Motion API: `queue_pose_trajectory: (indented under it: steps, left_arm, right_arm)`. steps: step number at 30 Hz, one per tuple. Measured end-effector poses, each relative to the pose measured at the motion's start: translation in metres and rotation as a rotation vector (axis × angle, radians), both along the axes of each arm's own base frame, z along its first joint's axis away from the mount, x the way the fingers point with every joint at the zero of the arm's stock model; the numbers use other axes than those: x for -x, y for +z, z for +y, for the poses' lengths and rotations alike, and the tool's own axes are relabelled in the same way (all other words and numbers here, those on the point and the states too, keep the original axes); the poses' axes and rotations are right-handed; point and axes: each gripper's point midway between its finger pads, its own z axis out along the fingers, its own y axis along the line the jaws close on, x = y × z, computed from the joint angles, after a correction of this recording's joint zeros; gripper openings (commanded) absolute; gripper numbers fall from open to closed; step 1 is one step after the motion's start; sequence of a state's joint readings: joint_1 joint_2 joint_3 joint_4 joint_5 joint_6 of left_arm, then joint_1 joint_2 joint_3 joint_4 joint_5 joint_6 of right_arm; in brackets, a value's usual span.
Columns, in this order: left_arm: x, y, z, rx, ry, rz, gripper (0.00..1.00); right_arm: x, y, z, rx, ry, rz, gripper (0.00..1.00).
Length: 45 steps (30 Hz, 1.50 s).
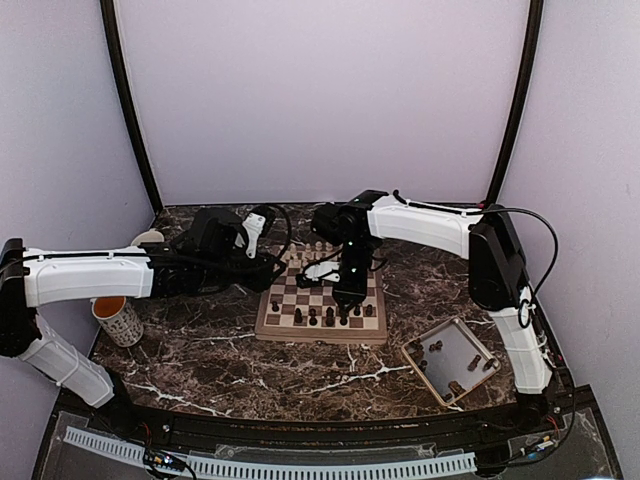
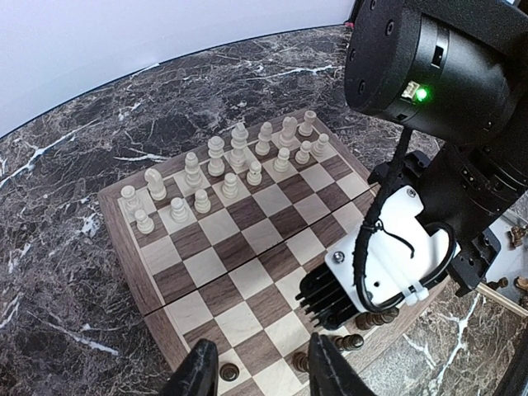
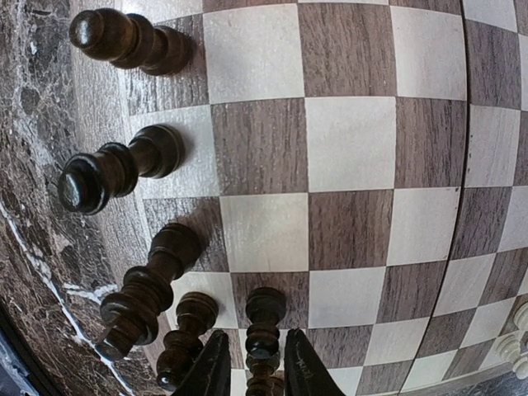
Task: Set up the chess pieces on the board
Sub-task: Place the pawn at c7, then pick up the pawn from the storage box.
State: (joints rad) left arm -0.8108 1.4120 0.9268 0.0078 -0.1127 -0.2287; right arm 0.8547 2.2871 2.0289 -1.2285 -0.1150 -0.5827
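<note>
Pawn [image 3: 266, 312], dark, betw R end effector [image 3: 256, 346] fingers, on board [image 3: 346, 148].

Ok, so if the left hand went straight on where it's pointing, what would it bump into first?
Most likely the chessboard, farther up towards the light chess pieces. The right hand hangs close beside that line, but depth is unclear.

The board [image 3: 346, 148] is smooth wood with visible grain and a soft satin shine. The dark chess pieces [image 3: 124, 169] are turned wood, lightly glossy. The worktop [image 2: 66, 165] looks like polished dark marble with white veins. The arm housing [image 2: 445, 66] is matt black plastic.
</note>
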Motion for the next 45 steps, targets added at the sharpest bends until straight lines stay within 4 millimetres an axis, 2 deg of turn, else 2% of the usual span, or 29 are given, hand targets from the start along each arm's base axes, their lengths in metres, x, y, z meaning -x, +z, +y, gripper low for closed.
queue_pose_trajectory:
  steps: [5, 7, 11, 15, 18, 20, 22, 23, 24, 25, 29, 37, 45]
  left_arm:
    - [0.0, 0.0, 0.0, -0.001, 0.0, 0.001, 0.4]
    - [0.0, -0.001, 0.0, -0.002, 0.0, 0.002, 0.4]
    - [0.001, 0.001, -0.002, 0.002, -0.012, 0.006, 0.4]
    - [0.002, 0.014, -0.012, 0.034, -0.053, -0.003, 0.4]
    - [0.002, 0.021, -0.019, 0.056, -0.08, -0.006, 0.4]
    - [0.001, 0.022, -0.023, 0.064, -0.092, -0.004, 0.4]
    - [0.002, 0.02, -0.027, 0.067, -0.106, 0.005, 0.4]
    - [0.003, 0.018, -0.028, 0.066, -0.111, 0.011, 0.4]
    - [0.004, 0.016, -0.03, 0.066, -0.118, 0.016, 0.4]
    - [0.004, 0.014, -0.031, 0.066, -0.123, 0.019, 0.39]
    - [0.007, 0.007, -0.039, 0.072, -0.157, 0.042, 0.39]
    - [0.013, 0.003, -0.051, 0.083, -0.202, 0.066, 0.39]
    - [0.014, -0.002, -0.053, 0.083, -0.199, 0.08, 0.39]
  right_arm:
    - [-0.004, 0.003, -0.003, -0.003, -0.005, -0.008, 0.28]
    - [-0.006, 0.01, -0.005, -0.018, -0.008, -0.015, 0.29]
    - [-0.012, 0.041, -0.019, -0.08, -0.041, -0.037, 0.29]
    - [-0.019, 0.082, -0.054, -0.161, -0.104, -0.09, 0.29]
    - [-0.018, 0.096, -0.087, -0.189, -0.154, -0.118, 0.27]
    - [-0.013, 0.093, -0.111, -0.186, -0.179, -0.119, 0.27]
    - [-0.001, 0.082, -0.135, -0.163, -0.187, -0.108, 0.27]
    - [0.008, 0.074, -0.146, -0.146, -0.184, -0.097, 0.27]
    - [0.02, 0.057, -0.155, -0.109, -0.169, -0.064, 0.27]
    - [0.029, 0.06, -0.163, -0.107, -0.162, -0.076, 0.26]
    - [0.057, 0.042, -0.186, -0.053, -0.112, -0.049, 0.26]
    - [0.079, 0.002, -0.208, 0.028, -0.051, -0.012, 0.3]
    - [0.081, -0.012, -0.21, 0.036, -0.012, -0.024, 0.31]
